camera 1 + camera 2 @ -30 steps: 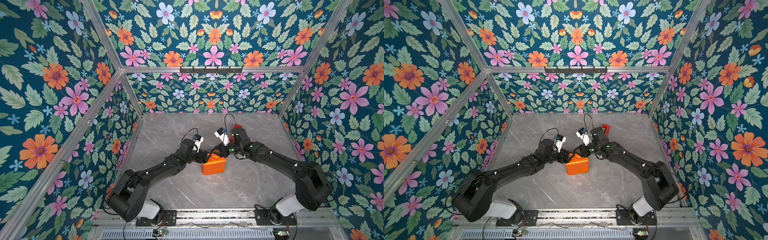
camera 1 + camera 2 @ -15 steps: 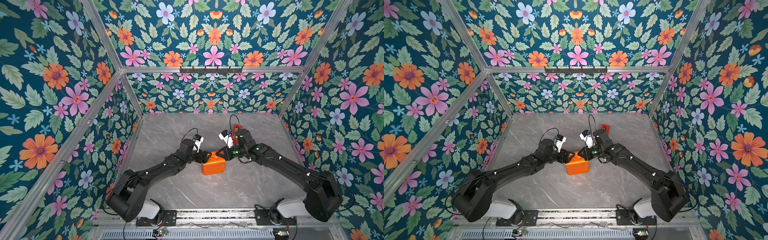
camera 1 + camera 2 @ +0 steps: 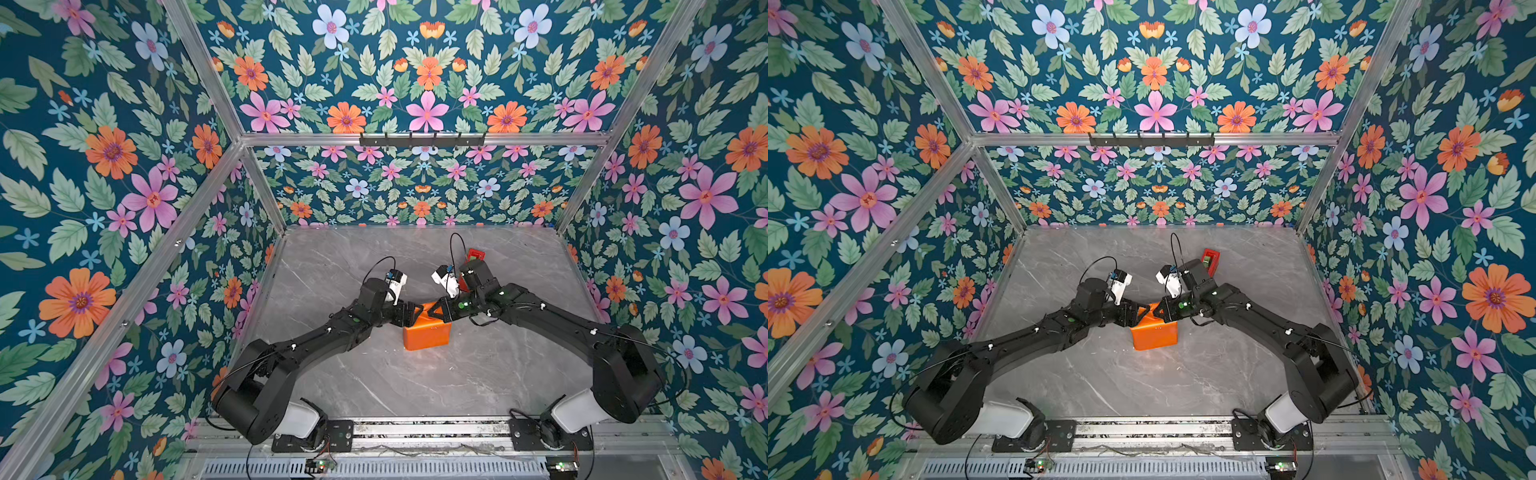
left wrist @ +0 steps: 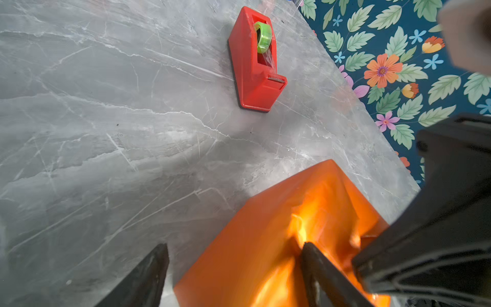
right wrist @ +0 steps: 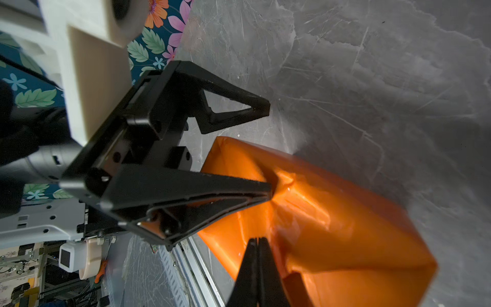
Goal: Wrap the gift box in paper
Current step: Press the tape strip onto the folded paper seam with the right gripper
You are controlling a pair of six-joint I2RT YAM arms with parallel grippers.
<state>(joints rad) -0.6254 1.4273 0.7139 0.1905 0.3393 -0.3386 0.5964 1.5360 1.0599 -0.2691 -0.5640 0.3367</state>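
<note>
Mid-worktop (image 3: 374, 374), closest of the lot, sits the paper (image 3: 427, 334). It is folded into an orange block, glossy side out, resting flat on the marble. The box is inside it, fully covered, with no blue showing. Its near side looks smooth, and the top is creased and puckered.

Both arms meet over the block's far top edge. The left gripper (image 4: 233, 245) is spread wide and grasps nothing. One finger (image 5: 265, 187) presses its tip into a crease on top of the paper, while the other hangs clear over the worktop, just beyond the block. The right gripper (image 5: 256, 240) is clenched, fingers tight together, tips against the rumpled top. Whether a fold of paper is caught between them cannot be told.

Further back, toward the far edge and right of centre, the red dispenser (image 4: 255, 61) stands alone, well apart from the block, with a green roll in it.
</note>
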